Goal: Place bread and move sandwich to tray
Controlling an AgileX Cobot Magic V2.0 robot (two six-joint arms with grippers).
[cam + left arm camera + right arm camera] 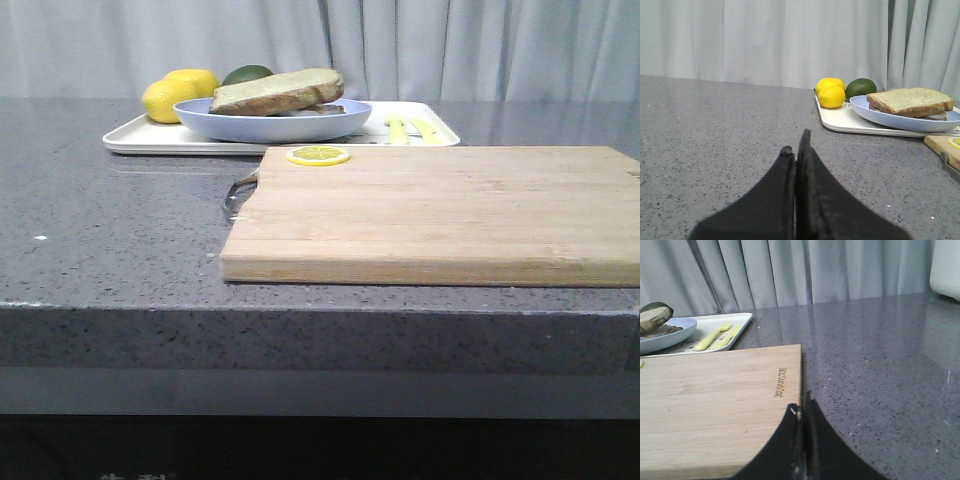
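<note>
Front view: sandwich (pixel 277 92) sits on the light-blue plate (pixel 270 124), and the plate is already on the white tray (pixel 135 140) at the back of the counter. Top bread slice (pixel 910 101) is in place over the filling, so both steps look done; probably only retreat is left. Wooden cutting board (pixel 440 212) in front carries just a lemon slice (pixel 318 155). Two lemons (pixel 180 93) and an avocado (pixel 247 73) lie on the tray behind the plate, yellow fork and spoon (pixel 715 336) on its other end.

Left gripper (pixel 796 150) has fingers pressed together, holding nothing, low over bare counter well apart from the tray. Right gripper (pixel 802 411) likewise closed and empty, at the board's edge.

Egg barely visible under the slice; only a sliver shows. Tray print hidden. Neither arm appears in front view. A metal handle (pixel 238 193) pokes out at the board's corner, identity unclear.
</note>
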